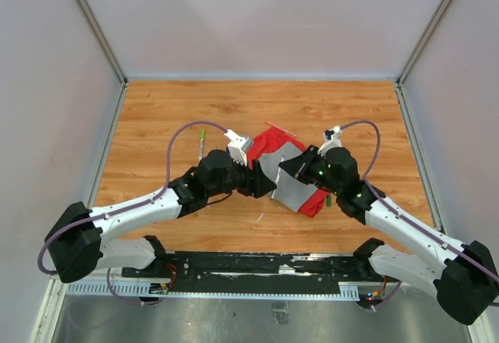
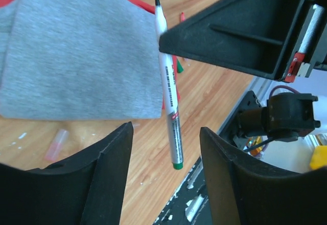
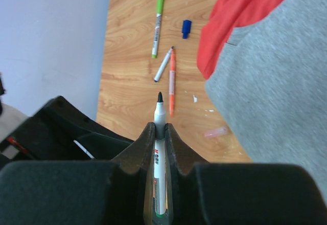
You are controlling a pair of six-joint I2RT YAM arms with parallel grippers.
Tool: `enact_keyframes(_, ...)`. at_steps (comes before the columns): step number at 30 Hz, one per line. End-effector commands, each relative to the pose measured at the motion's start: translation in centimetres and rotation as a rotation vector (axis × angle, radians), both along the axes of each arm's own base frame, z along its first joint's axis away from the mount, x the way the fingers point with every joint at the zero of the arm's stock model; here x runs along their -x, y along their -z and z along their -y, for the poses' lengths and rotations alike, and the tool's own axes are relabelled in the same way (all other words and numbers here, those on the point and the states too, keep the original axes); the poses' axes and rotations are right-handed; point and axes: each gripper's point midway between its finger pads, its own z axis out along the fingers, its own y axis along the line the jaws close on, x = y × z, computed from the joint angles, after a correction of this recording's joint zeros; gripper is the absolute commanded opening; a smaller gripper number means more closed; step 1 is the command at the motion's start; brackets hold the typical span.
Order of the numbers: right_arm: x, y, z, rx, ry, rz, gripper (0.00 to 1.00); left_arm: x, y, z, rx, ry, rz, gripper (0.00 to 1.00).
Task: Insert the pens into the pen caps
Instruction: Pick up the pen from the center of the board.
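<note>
Clenched in the right pincer (image 3: 160, 130), a green-ended pen (image 3: 159, 156) stands bare-tipped above mid-bench, by the cloth (image 3: 265, 71). Left pincer (image 2: 166, 131) gapes empty just beside it. Blue cap (image 3: 186, 27) and pink cap (image 3: 215, 132) lie loose just left of the cloth with other pens (image 3: 172, 82), so capping seems hardly begun.

Robotics lab test cell: a wood-grain worktop (image 1: 156, 117) is boxed in on three sides by plain pale panels (image 1: 257, 15) set between metal posts (image 1: 93, 23). A left arm (image 1: 132, 210) and a right arm (image 1: 405, 230), white and black, are bolted to a black rail (image 1: 265, 269) along the worktop's near edge, trailing purple cables (image 1: 175, 144). Bare sheet metal (image 1: 234, 316) lies just beyond that edge.
</note>
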Motion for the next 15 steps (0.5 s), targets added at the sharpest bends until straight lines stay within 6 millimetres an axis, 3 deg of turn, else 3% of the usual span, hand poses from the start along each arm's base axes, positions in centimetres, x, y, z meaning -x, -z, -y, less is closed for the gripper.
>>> enact_keyframes(1, 0.4, -3.4, -1.7, -0.116, -0.055, 0.076, 0.01, 0.8, -1.0, 1.9, 0.055, 0.05, 0.02, 0.58)
enact_keyframes(7, 0.7, -4.5, -1.8, -0.142, -0.065, 0.108, 0.01, 1.4, -0.9, 3.2, 0.064, 0.086, 0.007, 0.46)
enact_keyframes(15, 0.8, -4.4, -1.8, -0.131, -0.073, 0.119, 0.01, 1.4, -1.0, 3.5, 0.063, 0.086, 0.003, 0.05)
